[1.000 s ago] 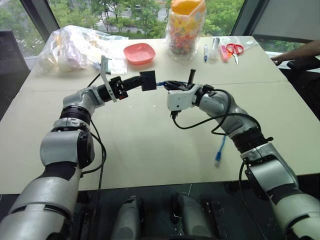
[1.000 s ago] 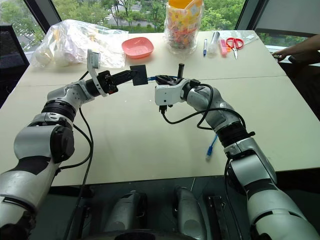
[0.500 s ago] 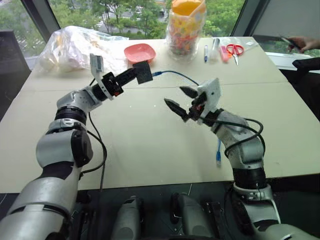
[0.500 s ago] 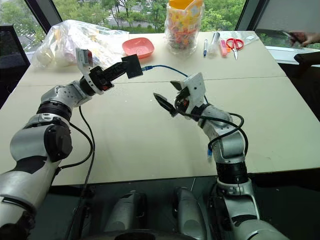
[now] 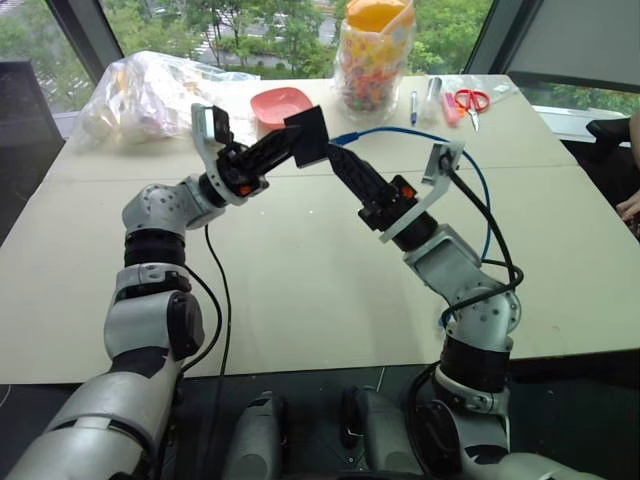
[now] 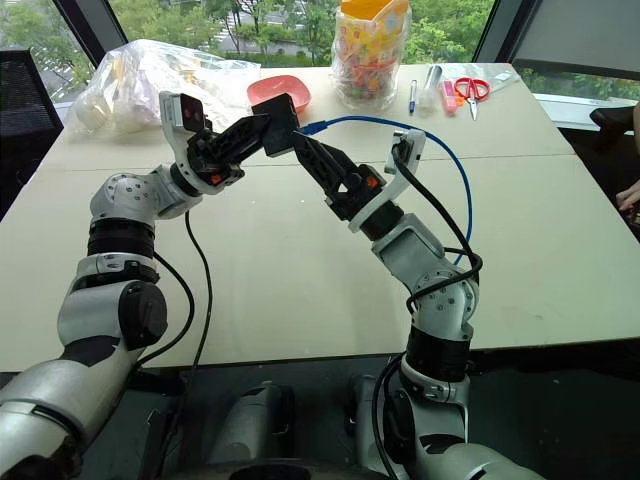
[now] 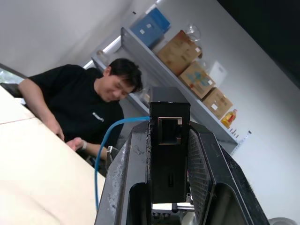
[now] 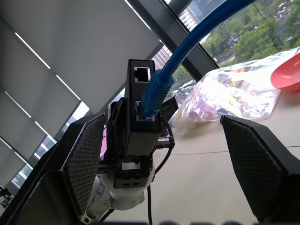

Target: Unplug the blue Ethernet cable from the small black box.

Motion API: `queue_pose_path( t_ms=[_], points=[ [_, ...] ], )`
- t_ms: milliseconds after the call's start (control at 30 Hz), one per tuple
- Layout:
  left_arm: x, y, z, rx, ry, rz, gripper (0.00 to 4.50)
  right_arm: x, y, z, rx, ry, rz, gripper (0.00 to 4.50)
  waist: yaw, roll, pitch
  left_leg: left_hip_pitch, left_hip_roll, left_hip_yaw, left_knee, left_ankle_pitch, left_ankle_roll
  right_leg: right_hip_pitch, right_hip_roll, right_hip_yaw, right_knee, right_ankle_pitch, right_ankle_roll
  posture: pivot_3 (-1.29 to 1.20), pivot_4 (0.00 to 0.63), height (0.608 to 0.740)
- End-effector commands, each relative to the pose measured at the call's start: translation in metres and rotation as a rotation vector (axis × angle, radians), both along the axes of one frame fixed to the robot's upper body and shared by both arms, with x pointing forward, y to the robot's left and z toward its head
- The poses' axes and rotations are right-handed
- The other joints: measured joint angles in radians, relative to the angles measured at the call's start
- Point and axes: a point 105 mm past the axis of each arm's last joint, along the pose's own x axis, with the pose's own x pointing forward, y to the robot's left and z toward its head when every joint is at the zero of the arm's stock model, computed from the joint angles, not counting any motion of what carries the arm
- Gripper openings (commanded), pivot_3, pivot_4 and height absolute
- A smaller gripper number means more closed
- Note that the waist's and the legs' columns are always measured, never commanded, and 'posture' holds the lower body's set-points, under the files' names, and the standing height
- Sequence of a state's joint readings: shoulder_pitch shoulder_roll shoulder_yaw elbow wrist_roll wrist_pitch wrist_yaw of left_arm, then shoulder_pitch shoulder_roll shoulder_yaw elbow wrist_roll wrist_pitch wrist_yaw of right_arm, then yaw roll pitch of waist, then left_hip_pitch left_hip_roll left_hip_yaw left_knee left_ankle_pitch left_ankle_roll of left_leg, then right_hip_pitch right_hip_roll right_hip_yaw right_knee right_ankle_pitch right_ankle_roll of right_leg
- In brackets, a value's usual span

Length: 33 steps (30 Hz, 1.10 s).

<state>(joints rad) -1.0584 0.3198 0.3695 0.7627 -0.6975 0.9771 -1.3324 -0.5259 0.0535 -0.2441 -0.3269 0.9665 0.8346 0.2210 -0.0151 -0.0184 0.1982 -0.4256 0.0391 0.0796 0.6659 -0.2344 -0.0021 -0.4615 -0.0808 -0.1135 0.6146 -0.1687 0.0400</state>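
Clamped in the left gripper [image 5: 285,148], the rigid, light box [image 5: 308,136] is held raised. The limp cable [image 6: 440,160] is best taken at its stiff plug [image 8: 154,89] by the wide-apart right gripper [image 8: 164,154].

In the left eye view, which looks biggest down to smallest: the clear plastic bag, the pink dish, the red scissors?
1. Clear plastic bag
2. Pink dish
3. Red scissors
All lie at the table's far end, so nearness barely skews this.
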Motion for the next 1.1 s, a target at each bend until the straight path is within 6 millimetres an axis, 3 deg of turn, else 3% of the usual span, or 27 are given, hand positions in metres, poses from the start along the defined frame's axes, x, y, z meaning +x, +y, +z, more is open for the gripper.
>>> queue_pose_path(
  t_ms=[33, 767, 867, 1067, 1100],
  points=[
    [-0.004, 0.0023, 0.01, -0.031, -0.039, -0.003, 0.47, -0.0049, 0.0022, 0.0163, 0.027, -0.06, 0.022, 4.08, -0.001, 0.0, 0.0, 0.0, 0.0, 0.0, 0.0, 0.0, 0.0, 0.0, 0.0, 0.0, 0.0, 0.0, 0.0, 0.0, 0.15, 0.74],
    [-0.0069, 0.0002, 0.0093, -0.025, -0.046, -0.001, 0.47, -0.0023, 0.0071, 0.0169, 0.031, -0.067, 0.028, 4.08, 0.001, 0.0, 0.0, 0.0, 0.0, 0.0, 0.0, 0.0, 0.0, 0.0, 0.0, 0.0, 0.0, 0.0, 0.0, 0.0, 0.15, 0.74],
    [-0.0078, -0.0005, 0.009, -0.025, -0.047, -0.003, 0.47, -0.0021, 0.008, 0.0172, 0.033, -0.068, 0.03, 3.28, 0.001, 0.0, 0.0, 0.0, 0.0, 0.0, 0.0, 0.0, 0.0, 0.0, 0.0, 0.0, 0.0, 0.0, 0.0, 0.0, 0.15, 0.74],
    [-0.0083, -0.0009, 0.0069, -0.022, -0.042, -0.002, 0.47, -0.0034, 0.0089, 0.0214, 0.054, -0.079, 0.041, 0.22, 0.001, 0.0, 0.0, 0.0, 0.0, 0.0, 0.0, 0.0, 0.0, -0.001, 0.0, 0.0, 0.0, 0.0, 0.0, 0.0, 0.15, 0.74],
    [-0.0082, -0.0008, 0.0067, -0.022, -0.041, -0.001, 0.47, -0.0035, 0.0086, 0.0218, 0.057, -0.08, 0.041, 0.1, 0.001, 0.0, 0.0, 0.0, 0.001, 0.0, 0.0, 0.0, 0.0, -0.001, 0.0, 0.0, 0.0, 0.0, 0.0, 0.0, 0.15, 0.74]
  ],
)
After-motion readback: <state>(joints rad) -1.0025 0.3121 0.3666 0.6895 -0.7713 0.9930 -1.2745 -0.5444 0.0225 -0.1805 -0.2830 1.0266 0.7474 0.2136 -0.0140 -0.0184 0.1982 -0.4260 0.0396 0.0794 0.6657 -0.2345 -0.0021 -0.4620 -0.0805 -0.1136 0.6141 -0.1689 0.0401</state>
